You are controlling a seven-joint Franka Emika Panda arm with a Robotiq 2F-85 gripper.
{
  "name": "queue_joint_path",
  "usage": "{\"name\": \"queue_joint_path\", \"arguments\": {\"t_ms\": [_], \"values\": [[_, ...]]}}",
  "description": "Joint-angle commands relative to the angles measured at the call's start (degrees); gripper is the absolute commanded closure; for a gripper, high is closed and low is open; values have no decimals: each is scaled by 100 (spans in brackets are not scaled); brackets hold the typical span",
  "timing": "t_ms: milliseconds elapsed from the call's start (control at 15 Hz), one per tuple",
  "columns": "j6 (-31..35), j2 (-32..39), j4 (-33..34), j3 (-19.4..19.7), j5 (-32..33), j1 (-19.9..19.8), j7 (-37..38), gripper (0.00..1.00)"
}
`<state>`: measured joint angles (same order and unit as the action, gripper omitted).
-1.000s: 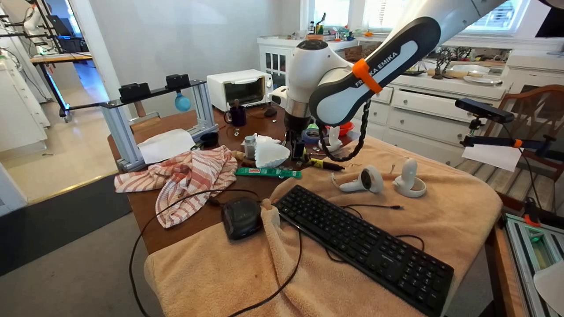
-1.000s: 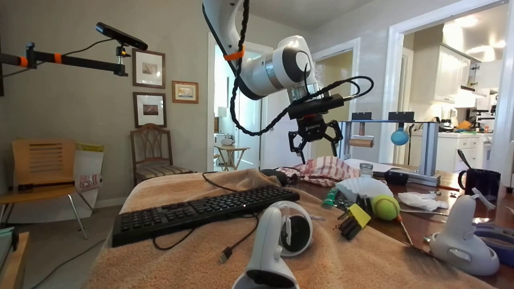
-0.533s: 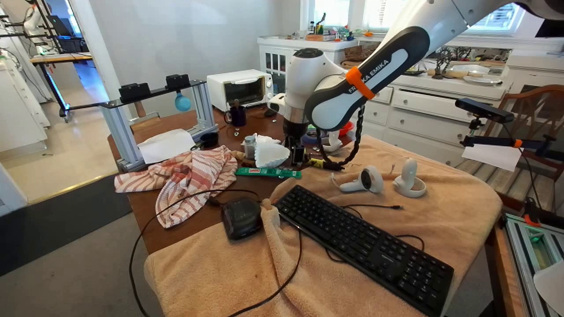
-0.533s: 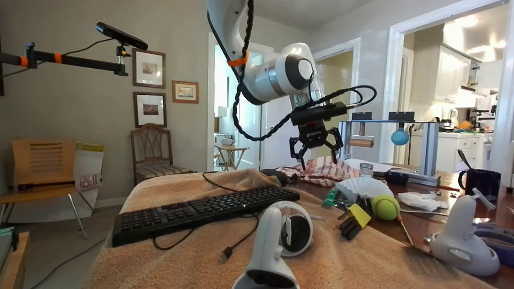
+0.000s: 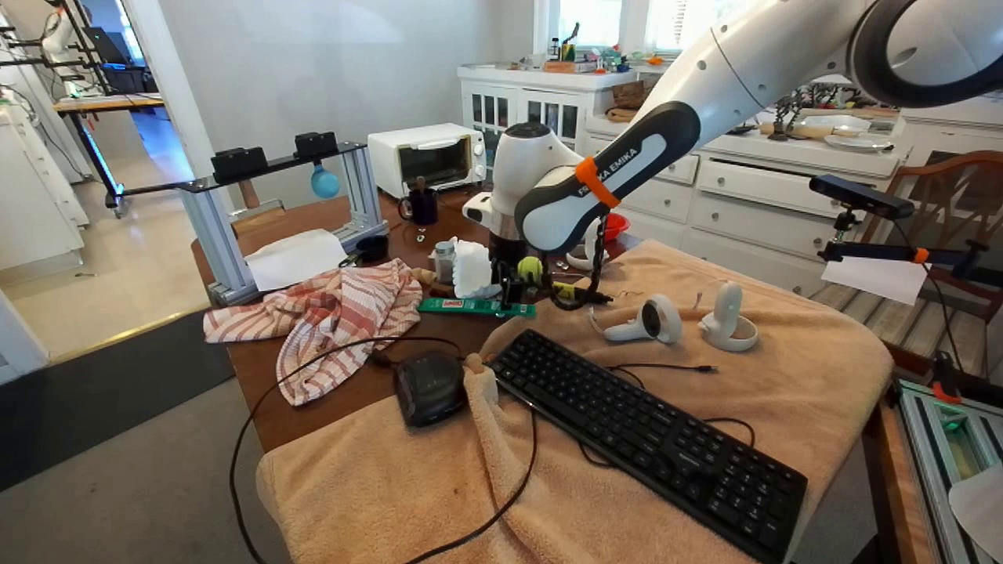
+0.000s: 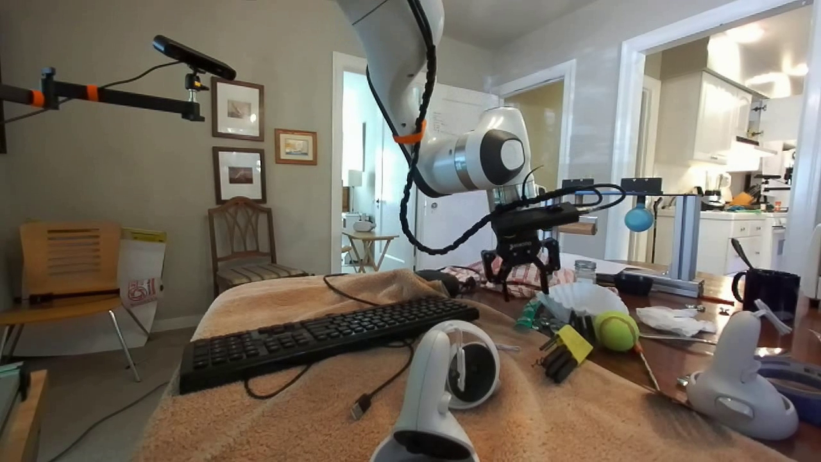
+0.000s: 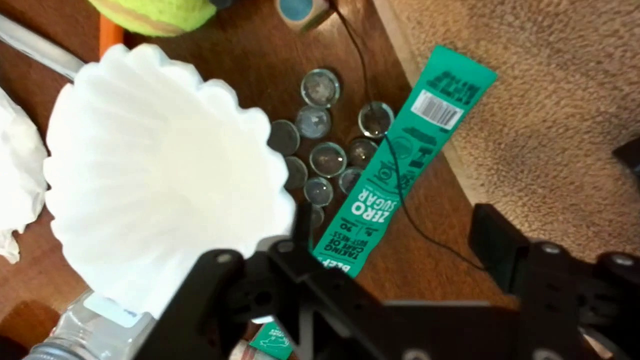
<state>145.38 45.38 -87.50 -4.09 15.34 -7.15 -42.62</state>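
Hanging above the dark wood table (image 7: 435,205), the tool (image 7: 398,232) points down with its two fingers (image 7: 494,242) wide apart. In the wrist view the green packet (image 7: 377,200), printed ZERO SUGAR, lies slantwise below the gap, one end over the tan blanket's (image 7: 540,100) edge. Near it sits the white fluted paper filter (image 7: 165,175), with small glass discs (image 7: 327,160) between the two. One finger overlaps the filter's rim from this angle; contact cannot be judged. A tennis ball (image 7: 155,12) and a clear jar (image 7: 95,325) sit near the filter. In both exterior views a black keyboard (image 5: 650,442) lies on the blanket.
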Motion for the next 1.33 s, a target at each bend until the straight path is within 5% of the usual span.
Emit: {"name": "queue_joint_path", "arguments": {"t_ms": [0, 467, 1067, 1133, 1267], "values": [[-321, 448, 665, -108, -221, -77, -290, 50], [-623, 211, 639, 74, -126, 107, -11, 99], [-948, 137, 604, -54, -214, 159, 31, 100], [-946, 141, 603, -52, -187, 175, 13, 74], [-940, 138, 607, -42, -173, 201, 44, 66]]}}
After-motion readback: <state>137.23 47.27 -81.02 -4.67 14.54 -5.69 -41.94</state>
